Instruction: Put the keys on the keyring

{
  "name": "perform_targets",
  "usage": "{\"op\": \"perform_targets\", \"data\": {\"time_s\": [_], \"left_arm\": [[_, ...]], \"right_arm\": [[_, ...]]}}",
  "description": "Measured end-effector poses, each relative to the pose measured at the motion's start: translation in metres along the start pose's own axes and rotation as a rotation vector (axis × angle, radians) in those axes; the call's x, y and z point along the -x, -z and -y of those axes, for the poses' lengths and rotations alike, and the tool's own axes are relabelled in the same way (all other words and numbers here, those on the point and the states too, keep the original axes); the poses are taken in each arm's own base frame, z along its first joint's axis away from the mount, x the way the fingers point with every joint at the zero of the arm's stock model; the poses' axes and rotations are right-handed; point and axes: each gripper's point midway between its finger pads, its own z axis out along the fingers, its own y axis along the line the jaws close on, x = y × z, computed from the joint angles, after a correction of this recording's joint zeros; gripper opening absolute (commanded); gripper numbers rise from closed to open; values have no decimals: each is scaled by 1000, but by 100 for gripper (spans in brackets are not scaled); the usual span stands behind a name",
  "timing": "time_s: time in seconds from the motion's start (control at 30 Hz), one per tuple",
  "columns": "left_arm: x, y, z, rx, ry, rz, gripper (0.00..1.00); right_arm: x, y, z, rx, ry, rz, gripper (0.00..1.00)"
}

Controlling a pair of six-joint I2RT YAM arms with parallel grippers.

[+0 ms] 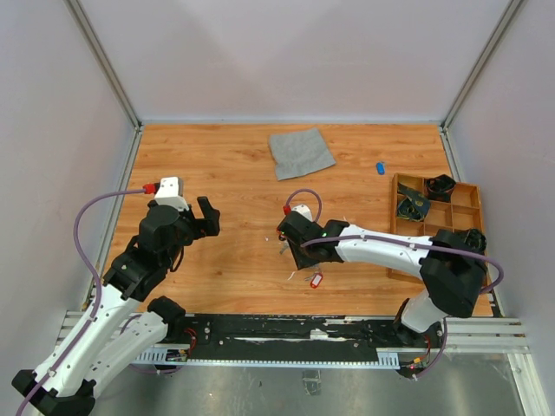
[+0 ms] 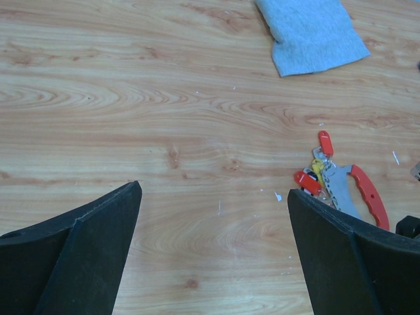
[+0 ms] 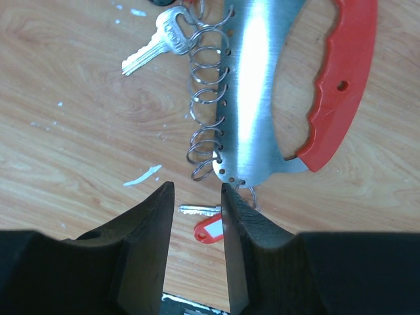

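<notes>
Left wrist view: the left gripper (image 2: pixel 213 190) hangs above the table (image 2: pixel 131 98) with its jaws spread wide and nothing between them. The keyring (image 2: pixel 341 187), a flat silvery plate with a red grip along one edge, lies flat on the wood just beyond the right-hand finger. A cluster of keys (image 2: pixel 307 182) with red heads and one yellow bit sits against the keyring's far end. The grey cloth (image 2: pixel 312 33) lies well beyond the keyring. Right wrist view: the right gripper (image 3: pixel 197 187) points at the keyring's near tip, its jaws narrowly apart; we see nothing clamped, though the tips hide part of the gap. A row of wire rings (image 3: pixel 207 98) threads the holes on the keyring's edge, and a silver key (image 3: pixel 154 47) hangs from the far rings. A red-tagged key (image 3: pixel 210 230) lies loose on the wood near the keyring's tip, showing through the gap. Top view: the right gripper (image 1: pixel 286 236) covers most of the keyring. The red-tagged key (image 1: pixel 316 279) lies just beside it, and a wooden tray (image 1: pixel 434 221) stands well apart from the keyring.
</notes>
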Motion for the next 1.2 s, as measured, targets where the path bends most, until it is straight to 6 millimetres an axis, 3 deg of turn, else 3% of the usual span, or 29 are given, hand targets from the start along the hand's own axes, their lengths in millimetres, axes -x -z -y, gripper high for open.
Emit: {"op": "perform_targets", "data": {"time_s": [0.57,1.2], "left_arm": [[-2,-2,3,-10,-5,-10,100],[-4,-5,4,-13,-6,-14,100]], "right_arm": [[12,-21,-1,-94,-54,-14,32],[4,-20,4,-121,-88,-36,25]]}}
